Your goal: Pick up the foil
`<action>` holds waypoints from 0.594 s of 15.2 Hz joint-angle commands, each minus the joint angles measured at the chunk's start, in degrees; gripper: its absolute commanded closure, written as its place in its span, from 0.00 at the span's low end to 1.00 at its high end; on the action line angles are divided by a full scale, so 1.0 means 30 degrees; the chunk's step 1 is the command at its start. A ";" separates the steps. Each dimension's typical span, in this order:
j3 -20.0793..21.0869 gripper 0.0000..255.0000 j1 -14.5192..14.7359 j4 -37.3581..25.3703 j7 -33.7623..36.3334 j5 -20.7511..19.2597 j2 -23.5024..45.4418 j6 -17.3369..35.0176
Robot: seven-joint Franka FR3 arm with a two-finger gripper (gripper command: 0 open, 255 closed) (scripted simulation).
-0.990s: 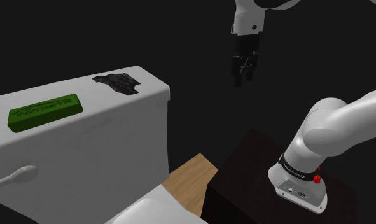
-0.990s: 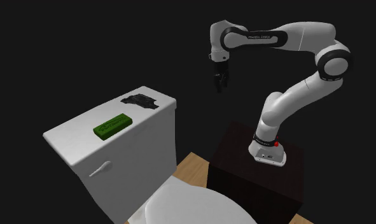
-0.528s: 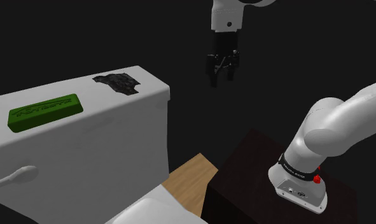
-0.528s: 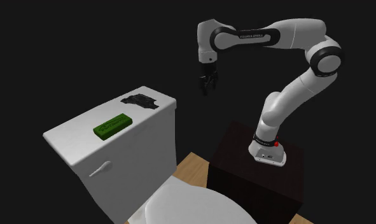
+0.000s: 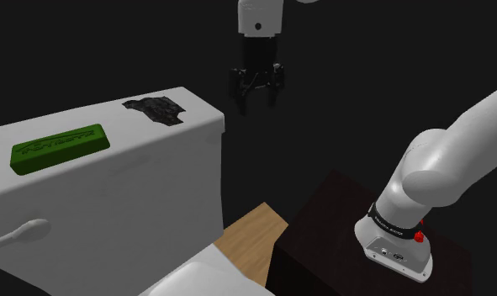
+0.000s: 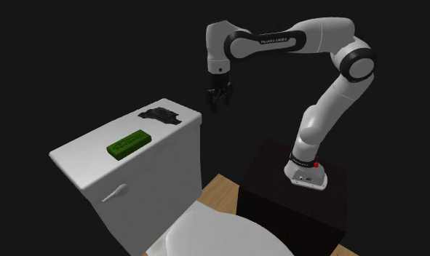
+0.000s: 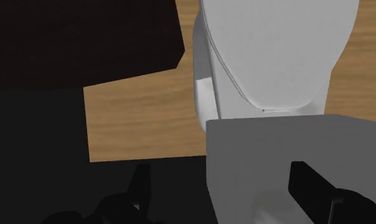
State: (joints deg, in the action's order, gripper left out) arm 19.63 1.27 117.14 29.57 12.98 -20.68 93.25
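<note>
Claw (image 5: pixel 255 94) hangs open in the air, pointing down, empty, near the corner of the toilet tank (image 5: pixel 137 185) and above lid level. In the wrist view the two black fingers (image 7: pixel 307 181) stand wide apart, nothing clasped; a corner of the grey tank top lies far below, between them. Foil (image 5: pixel 154 110) is a dark crumpled sheet lying flat on the tank lid, at the end nearest the claw and just beside the lid's back edge. Claw is to the shoulder view's right of the foil, apart from it, no contact.

Green bar (image 5: pixel 60 148) lies on the same lid, well apart from the foil, toward the shoulder view's left. Flush lever (image 5: pixel 19 234) sticks out of the tank's front face. White toilet lid (image 6: pixel 220 233) sits below the tank, closed. Wooden floor (image 5: pixel 255 235) shows between toilet and the dark stand (image 5: pixel 322 227), which carries the white arm (image 6: pixel 329 94); red button (image 5: pixel 419 237) on the arm's base. Second exterior view has the claw (image 6: pixel 220 102) to the right of the foil (image 6: pixel 160 115) and a little higher. Black area all around.
</note>
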 commanded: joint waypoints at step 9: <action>0.3116 0.00 0.0617 -0.7558 0.6658 -0.2976 0.6983 0.0591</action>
State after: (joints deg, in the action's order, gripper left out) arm 28.25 2.69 96.36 47.41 5.18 -1.50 94.95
